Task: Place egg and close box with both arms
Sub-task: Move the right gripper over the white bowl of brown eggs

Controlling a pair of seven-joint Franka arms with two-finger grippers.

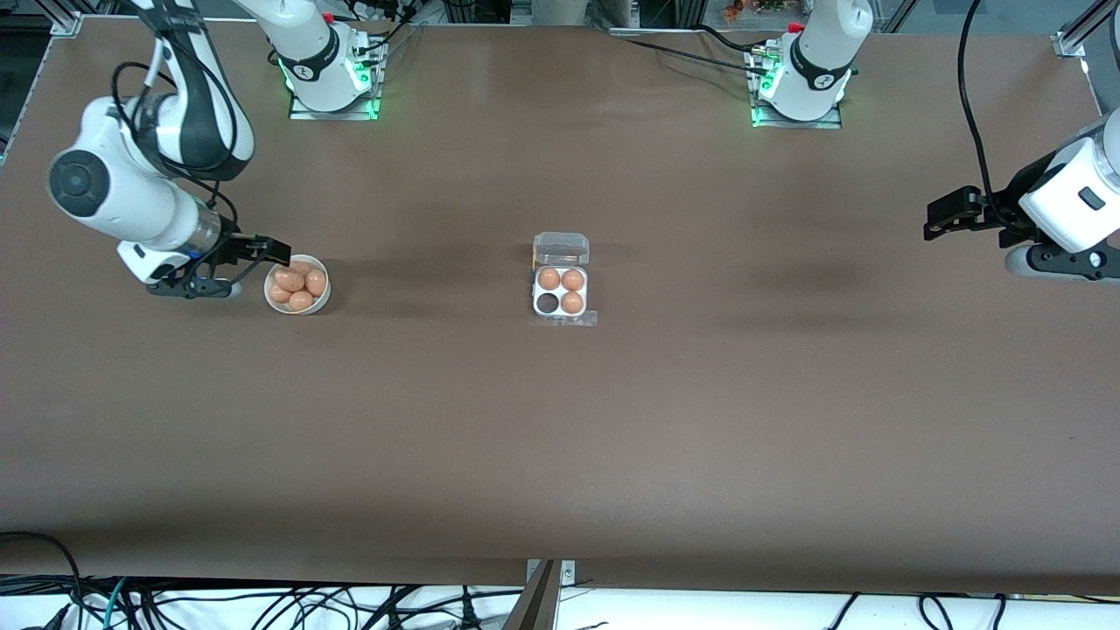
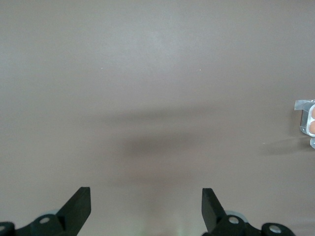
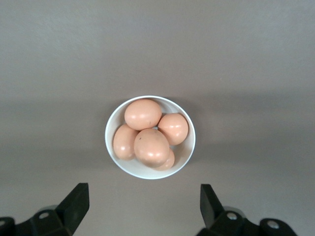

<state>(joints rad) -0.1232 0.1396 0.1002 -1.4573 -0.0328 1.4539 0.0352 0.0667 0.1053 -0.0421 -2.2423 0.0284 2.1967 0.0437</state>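
Note:
The clear box (image 1: 561, 291) lies mid-table with its lid open. It holds three brown eggs; the cell nearest the front camera toward the right arm's end is empty. A corner of it shows in the left wrist view (image 2: 308, 119). A white bowl (image 1: 297, 285) with several brown eggs (image 3: 147, 135) stands toward the right arm's end. My right gripper (image 1: 262, 252) is open and empty, just beside the bowl (image 3: 150, 172); its fingers (image 3: 75, 202) frame bare table. My left gripper (image 1: 941, 216) is open and empty above the table at the left arm's end, and the arm waits.
The brown table (image 1: 560, 437) lies bare around the box and the bowl. Arm bases (image 1: 332, 79) stand along the edge farthest from the front camera. Cables hang at the edge nearest the front camera.

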